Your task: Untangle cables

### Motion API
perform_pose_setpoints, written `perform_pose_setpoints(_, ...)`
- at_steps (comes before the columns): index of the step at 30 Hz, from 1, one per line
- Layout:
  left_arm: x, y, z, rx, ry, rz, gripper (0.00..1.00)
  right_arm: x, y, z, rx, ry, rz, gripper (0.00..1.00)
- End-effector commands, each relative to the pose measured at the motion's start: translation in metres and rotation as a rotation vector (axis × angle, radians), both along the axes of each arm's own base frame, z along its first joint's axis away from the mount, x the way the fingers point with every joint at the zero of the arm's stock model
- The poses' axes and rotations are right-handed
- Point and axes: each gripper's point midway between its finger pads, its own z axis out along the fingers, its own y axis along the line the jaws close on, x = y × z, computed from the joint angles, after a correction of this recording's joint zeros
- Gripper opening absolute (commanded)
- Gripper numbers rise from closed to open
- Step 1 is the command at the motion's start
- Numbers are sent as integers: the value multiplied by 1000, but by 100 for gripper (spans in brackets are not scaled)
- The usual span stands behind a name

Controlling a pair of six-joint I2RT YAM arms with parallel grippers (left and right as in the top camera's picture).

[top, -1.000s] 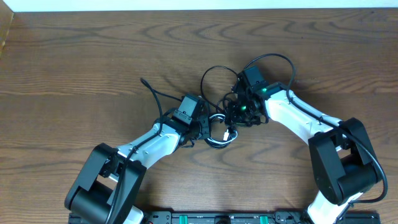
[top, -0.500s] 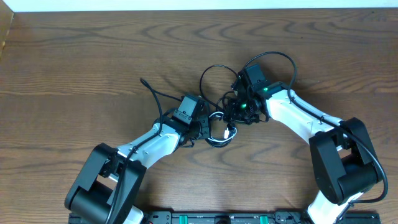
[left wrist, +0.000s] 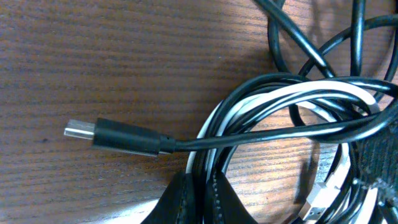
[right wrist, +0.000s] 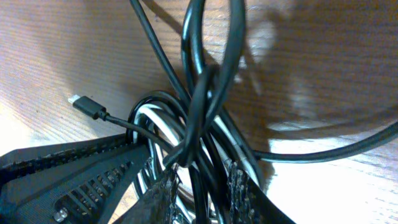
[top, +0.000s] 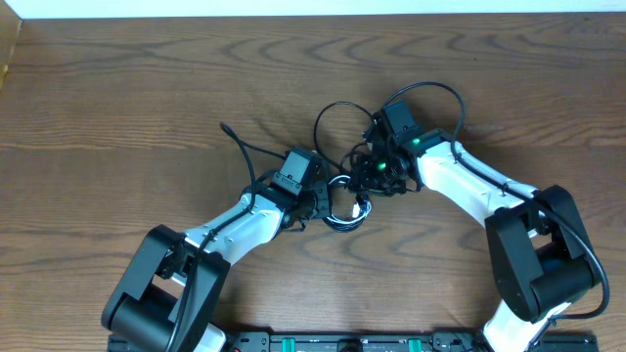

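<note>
Found the cables (top: 344, 217) bunched in one knot near the middle of the table (top: 117, 88), directly between the two arms and touching both tools.

Left gripper (left wrist: 199, 186): pressed together on a bundle of strands, with black cable (left wrist: 261, 135) and white cable (left wrist: 311, 90) passing side by side between the tips. Black plug (left wrist: 124, 138) lying flat on the wood just beside this grip, pointing away from the coil.

Right gripper (right wrist: 199, 186): standing partly apart, with several black strands and some white between the tips. Cannot tell whether clamped or merely straddling.

Governing relation: knot held from opposite sides, with the left gripper on its left edge and the right gripper on its right edge, the two nearly meeting. Line between the grips running roughly side to side. In the overhead view, large slack loops of black reaching from the knot toward the far side of the table, beside and beyond the right gripper, hence nearer that arm. White coil sitting on the near side, closer to the left.

Judged: separation to be made along that side-to-side line. Advise confirming the right-hand hold first.
</note>
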Motion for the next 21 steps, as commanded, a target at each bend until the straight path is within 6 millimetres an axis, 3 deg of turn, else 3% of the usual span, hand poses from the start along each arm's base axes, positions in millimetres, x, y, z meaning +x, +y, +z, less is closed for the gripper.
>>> perform_pose_setpoints(1, -12, 16, -22, 73, 50, 14, 8, -7, 15, 9, 52, -3, 38, 27)
perform_pose_setpoints(8, -12, 16, -22, 73, 50, 14, 8, 13, 6, 10, 37, -63, -12, 29)
perform_pose_setpoints(18, -12, 16, -22, 73, 50, 14, 8, 22, 9, 12, 42, -91, -41, 29)
perform_pose_setpoints(21, -12, 16, -22, 73, 50, 14, 8, 24, 4, 10, 14, -96, -56, 25)
